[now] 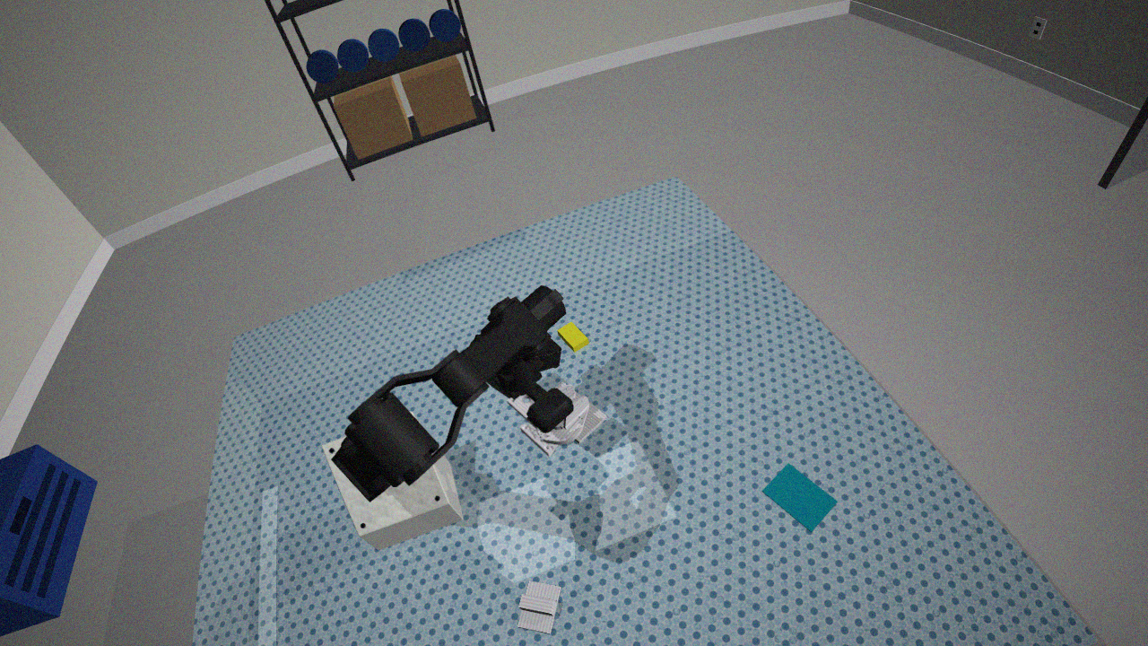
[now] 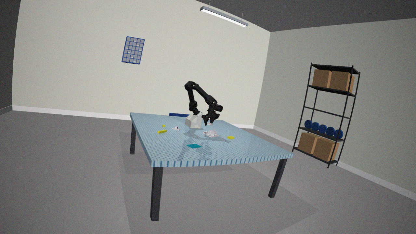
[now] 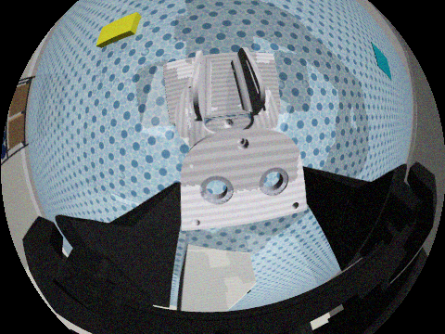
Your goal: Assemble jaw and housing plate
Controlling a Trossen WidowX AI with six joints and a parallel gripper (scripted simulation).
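My gripper point(image 2: 209, 123) point(image 3: 240, 181) is shut on the white housing plate point(image 3: 241, 206), with one black finger at each side edge. The plate has two round holes and shows small between the fingertips in the exterior view. It is held above the table. In the wrist view, the white base point(image 3: 175, 85) lies beyond the plate's far edge. A left jaw point(image 3: 197, 93) and a right jaw point(image 3: 250, 81) stand roughly parallel on it, apart at their far ends. The plate and shadow hide their gear ends and the pins, so I cannot tell whether the teeth mesh.
A yellow block point(image 1: 572, 336) point(image 2: 230, 137) point(image 3: 120, 31) lies near the base. A teal sheet point(image 1: 799, 498) point(image 2: 194, 146) point(image 3: 381, 61) lies farther off. A ribbed white piece point(image 1: 539, 607) point(image 2: 176, 128) and another yellow bar point(image 2: 162, 131) also lie on the table.
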